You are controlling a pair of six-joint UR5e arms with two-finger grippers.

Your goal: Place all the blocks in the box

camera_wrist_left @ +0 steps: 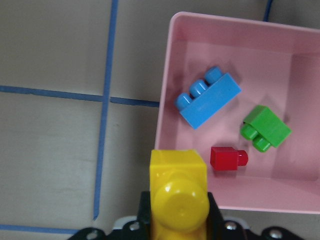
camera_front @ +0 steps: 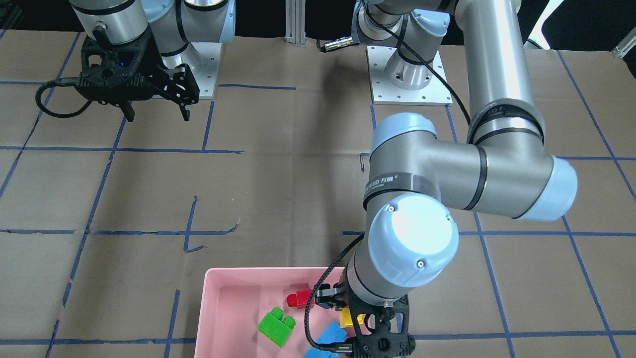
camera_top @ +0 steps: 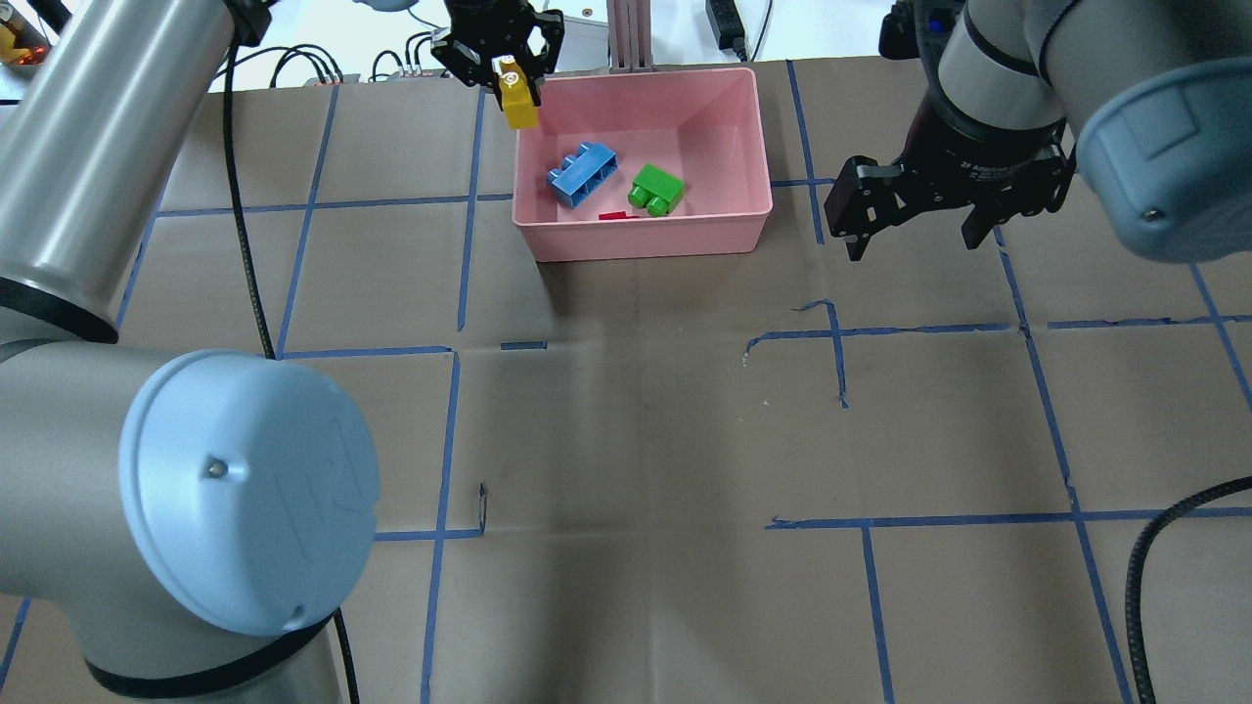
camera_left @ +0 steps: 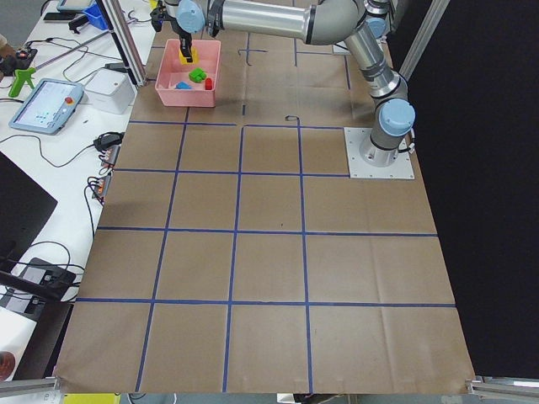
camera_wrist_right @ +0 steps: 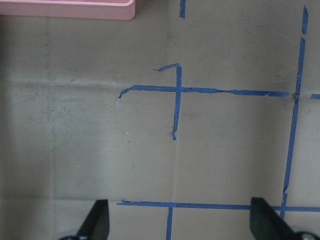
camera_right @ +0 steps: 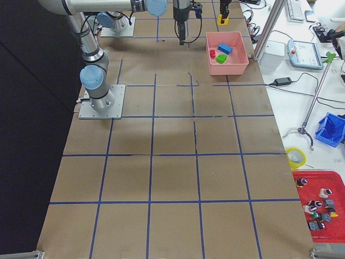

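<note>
My left gripper (camera_top: 511, 78) is shut on the yellow block (camera_top: 518, 106) and holds it above the far-left corner of the pink box (camera_top: 646, 240). In the left wrist view the yellow block (camera_wrist_left: 178, 192) hangs over the box's rim (camera_wrist_left: 165, 100). Inside the box lie the light-blue block (camera_top: 584, 174), the green block (camera_top: 655, 190) and the small red block (camera_top: 618, 215); they also show in the left wrist view, blue (camera_wrist_left: 207, 100), green (camera_wrist_left: 265, 129), red (camera_wrist_left: 227, 158). My right gripper (camera_top: 912, 235) is open and empty, above the table to the right of the box.
Brown paper with blue tape lines (camera_top: 841, 337) covers the table. The left arm's elbow (camera_front: 412, 243) hangs over the table near the box. Cables and an aluminium post (camera_top: 626, 34) stand just beyond the box.
</note>
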